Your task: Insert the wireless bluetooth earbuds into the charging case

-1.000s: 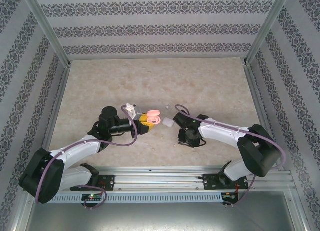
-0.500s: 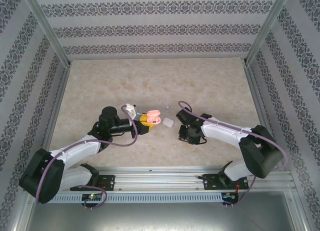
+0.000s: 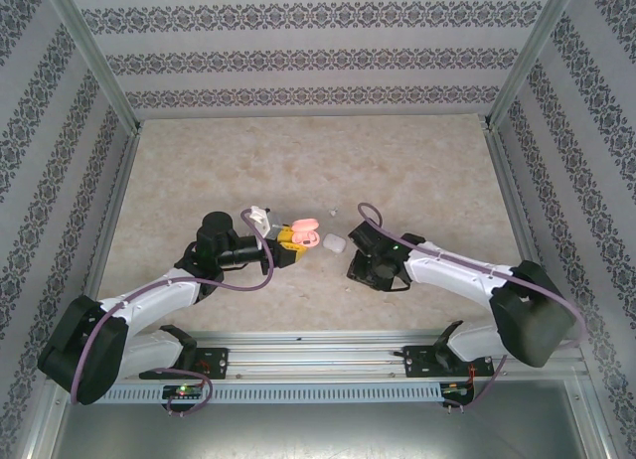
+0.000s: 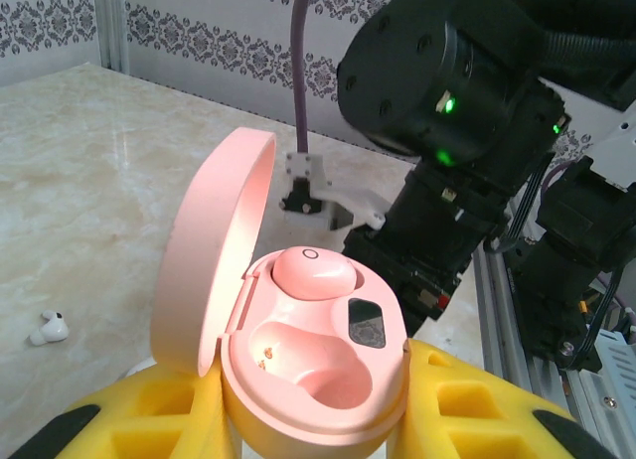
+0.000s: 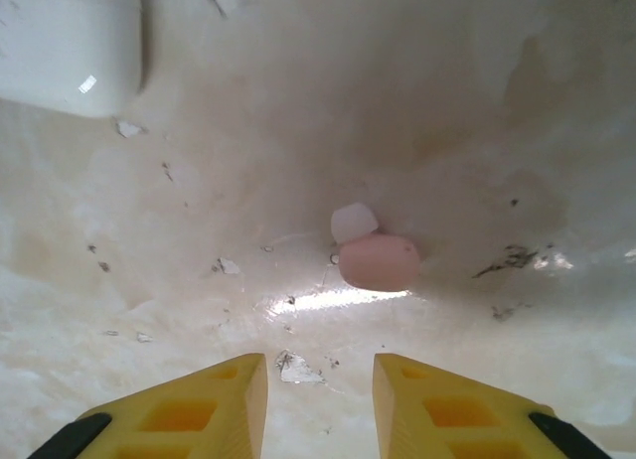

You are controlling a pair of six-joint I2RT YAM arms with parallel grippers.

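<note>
Pink earbud (image 5: 378, 262) on table (image 5: 497, 101) just beyond right pincer (image 5: 320, 399), jaws parted, empty, left pincer (image 3: 287, 242) gripping pink case (image 4: 318, 380)

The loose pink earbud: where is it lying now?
In the right wrist view the pink earbud lies on the table, slightly right of centre, just beyond the open right gripper.

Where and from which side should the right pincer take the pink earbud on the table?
Take the earbud across its rounded pink body, probably, not by the small white bit at its far side. It lies low on the table, so come straight down from above, after centring the open right pincer over it.
</note>
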